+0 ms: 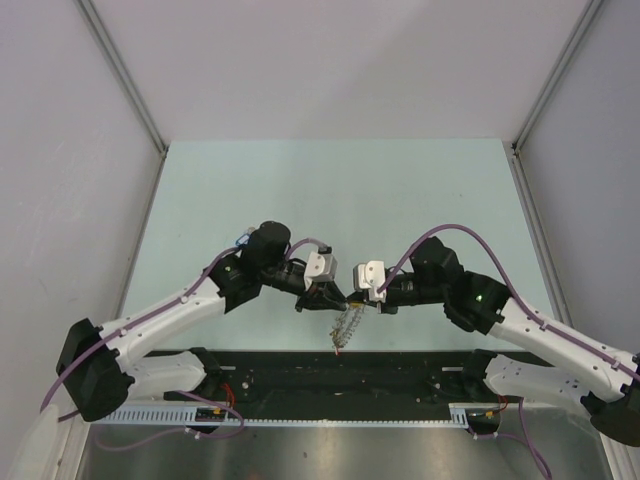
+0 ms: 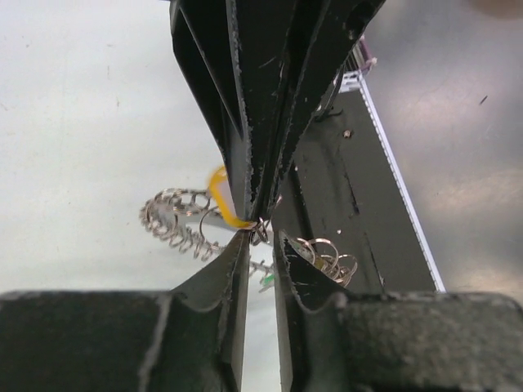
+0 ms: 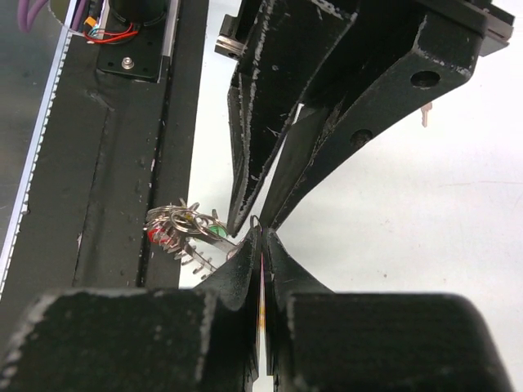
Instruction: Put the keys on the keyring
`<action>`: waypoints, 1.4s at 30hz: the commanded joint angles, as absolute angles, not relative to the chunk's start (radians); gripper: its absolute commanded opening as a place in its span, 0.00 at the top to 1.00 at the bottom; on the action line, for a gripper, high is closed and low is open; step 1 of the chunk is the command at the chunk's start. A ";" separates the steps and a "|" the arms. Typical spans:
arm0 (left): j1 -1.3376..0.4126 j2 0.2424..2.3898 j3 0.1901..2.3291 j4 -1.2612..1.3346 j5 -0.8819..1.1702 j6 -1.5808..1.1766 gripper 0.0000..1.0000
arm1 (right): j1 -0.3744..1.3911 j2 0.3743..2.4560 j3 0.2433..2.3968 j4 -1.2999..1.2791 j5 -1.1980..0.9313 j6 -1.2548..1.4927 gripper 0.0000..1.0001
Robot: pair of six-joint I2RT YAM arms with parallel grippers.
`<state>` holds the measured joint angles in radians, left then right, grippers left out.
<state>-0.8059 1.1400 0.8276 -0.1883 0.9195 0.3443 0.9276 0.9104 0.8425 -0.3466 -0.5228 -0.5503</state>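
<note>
Setting: pale, matt tabletop (image 1: 300,190) with fine scuffs. A black metal base plate (image 1: 300,372) runs along its near edge.

Arms: both reach inward and meet tip to tip well above the near-centre of the tabletop.

Left tool (image 1: 343,299): long, black, wedge-shaped fingers with chipped, whitish edges. In its own wrist view a narrow slit of light shows between them. The tips sit on either side of a small wire loop (image 2: 260,232). Whether they pinch the loop cannot be told.

Right tool (image 1: 357,298): fingers of the same black, worn make, pressed together. A thin strip shows edge-on in the seam between them, and it appears to be the yellow tag (image 2: 219,193).

Yellow tag: a curved, glossy plastic band. It emerges at the right tool's tips, just beside the wire loop. Whether it belongs to a loose key or to the ring cannot be told.

Keyring (image 1: 345,328): a dense, bristly cluster of bright silver metal, coiled like a wreath, with small split rings and key blades overlapping. It trails from the point where the two tools meet towards the base plate. Whether its lower end rests on a surface cannot be told.

Keyring, left wrist view (image 2: 176,220): looped wire coils spread to both sides of the fingers.

Keyring, right wrist view (image 3: 186,230): the cluster lies over the boundary between plate and tabletop.

Tags on keyring: one small red tag (image 3: 155,235) and one small green tag (image 3: 219,231), both smooth plastic, tucked among the metal.
</note>
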 commanded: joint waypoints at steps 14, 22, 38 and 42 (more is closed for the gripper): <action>-0.808 1.063 0.724 0.034 1.006 0.161 0.73 | 0.919 0.862 0.896 -0.287 -0.526 -0.546 1.00; -0.808 1.065 0.716 0.044 0.992 0.146 0.79 | 0.916 0.847 0.896 -0.278 -0.540 -0.540 1.00; -0.810 1.068 0.713 0.058 0.979 0.132 0.85 | 0.907 0.815 0.897 -0.272 -0.546 -0.529 1.00; -0.811 1.063 0.713 0.072 0.971 0.121 0.92 | 0.904 0.819 0.897 -0.272 -0.549 -0.528 1.00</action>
